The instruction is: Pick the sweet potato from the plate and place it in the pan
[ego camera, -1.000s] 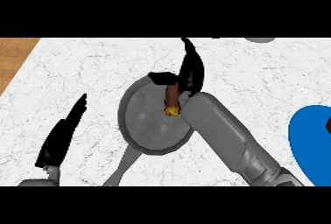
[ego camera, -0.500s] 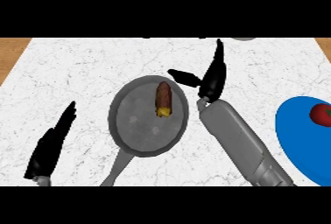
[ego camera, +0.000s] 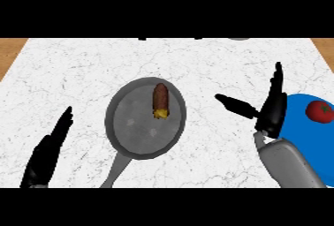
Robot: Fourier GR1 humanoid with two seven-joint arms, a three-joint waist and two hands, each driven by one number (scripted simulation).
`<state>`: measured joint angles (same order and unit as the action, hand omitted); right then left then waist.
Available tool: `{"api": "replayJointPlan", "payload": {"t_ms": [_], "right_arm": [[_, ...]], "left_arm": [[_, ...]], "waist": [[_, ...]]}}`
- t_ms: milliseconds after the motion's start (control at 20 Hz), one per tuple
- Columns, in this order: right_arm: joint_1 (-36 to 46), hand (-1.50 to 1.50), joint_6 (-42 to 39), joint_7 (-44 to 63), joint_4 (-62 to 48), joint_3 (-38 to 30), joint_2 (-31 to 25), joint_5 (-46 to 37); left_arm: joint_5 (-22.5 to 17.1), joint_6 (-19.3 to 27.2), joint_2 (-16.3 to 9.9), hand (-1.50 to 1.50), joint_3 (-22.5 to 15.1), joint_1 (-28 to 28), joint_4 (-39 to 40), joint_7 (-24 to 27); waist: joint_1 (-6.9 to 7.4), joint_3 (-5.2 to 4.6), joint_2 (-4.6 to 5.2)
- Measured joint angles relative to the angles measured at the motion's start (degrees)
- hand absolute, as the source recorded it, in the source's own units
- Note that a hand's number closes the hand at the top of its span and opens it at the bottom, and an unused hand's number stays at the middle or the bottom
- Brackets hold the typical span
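Sweet potato (ego camera: 160, 100) lying lengthwise in pan (ego camera: 134, 141), left of open, empty right hand (ego camera: 271, 110); left hand (ego camera: 49, 152) open, resting

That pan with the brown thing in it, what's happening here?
A sweet potato lies in the grey pan on the marble counter. The robot's right hand is open between the pan and a blue plate holding a tomato. Its left hand rests open at lower left. Neither holds anything.
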<state>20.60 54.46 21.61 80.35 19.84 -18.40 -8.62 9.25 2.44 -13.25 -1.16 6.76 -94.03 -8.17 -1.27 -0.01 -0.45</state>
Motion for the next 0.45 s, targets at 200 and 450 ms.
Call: {"api": "replayJointPlan", "payload": {"t_ms": [200,450], "right_arm": [[-10.5,-1.50,-2.8,-0.3,12.1,-2.1,-6.0,1.7],[-21.1,-1.50,-8.6,-5.2,20.8,-7.6,-10.2,6.7]], "left_arm": [[-0.4,-0.8,-0.2,0.00,0.7,-0.3,0.3,0.1],[-0.4,-1.7,-0.4,0.00,1.7,-1.1,0.1,-0.2]], "waist": [[0.10,0.00,0.10],[0.47,0.01,0.25]]}}
